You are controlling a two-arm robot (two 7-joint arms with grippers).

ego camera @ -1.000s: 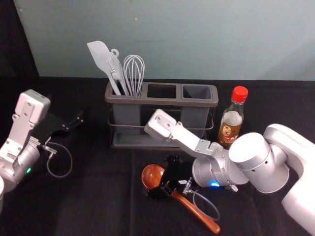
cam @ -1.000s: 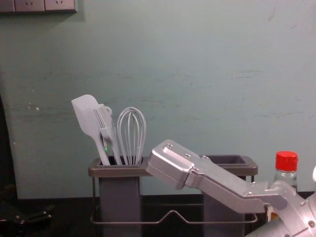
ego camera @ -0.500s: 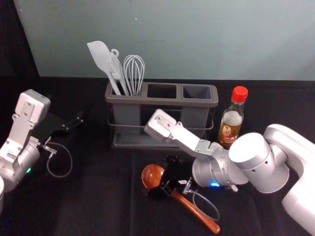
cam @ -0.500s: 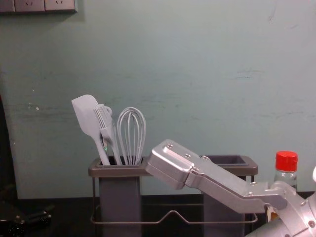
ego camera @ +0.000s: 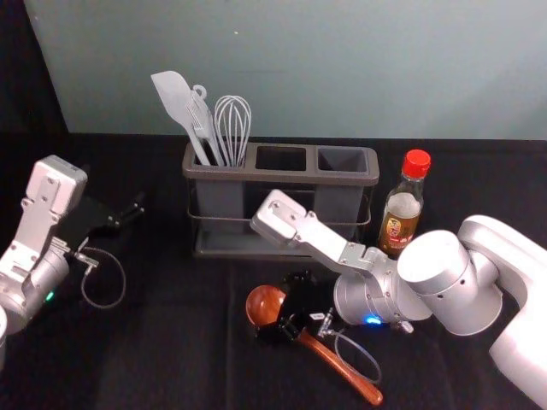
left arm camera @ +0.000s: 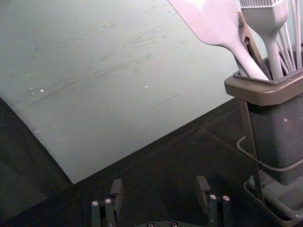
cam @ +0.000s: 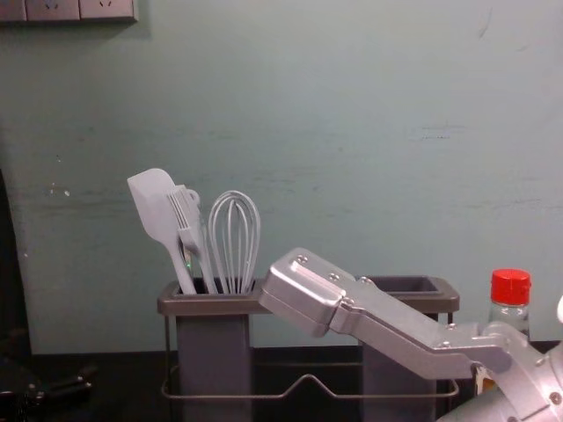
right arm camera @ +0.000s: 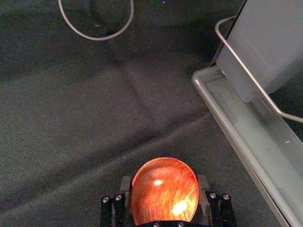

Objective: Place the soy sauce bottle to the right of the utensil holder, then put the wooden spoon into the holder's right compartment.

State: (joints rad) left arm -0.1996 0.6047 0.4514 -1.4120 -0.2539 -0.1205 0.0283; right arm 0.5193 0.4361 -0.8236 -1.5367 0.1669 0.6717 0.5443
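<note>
I judge the bottle (ego camera: 401,224) done, smooth glass just right of the holder (ego camera: 282,174), while the glossy, round-bowled wooden spoon (ego camera: 342,366), near, its bowl pinched in my right gripper (right arm camera: 164,193), needs lifting into the squarish right compartment (ego camera: 342,160); my left gripper (left arm camera: 160,188) is parked left, spread.

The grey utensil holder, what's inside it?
A spatula, a brush and a whisk stand in the left compartment, their lower ends hidden by its walls. Nothing sticks out of the middle compartment or the right compartment.

L gripper (ego camera: 132,212) spread at L, R gripper (ego camera: 280,309) low nr. ctr.
</note>
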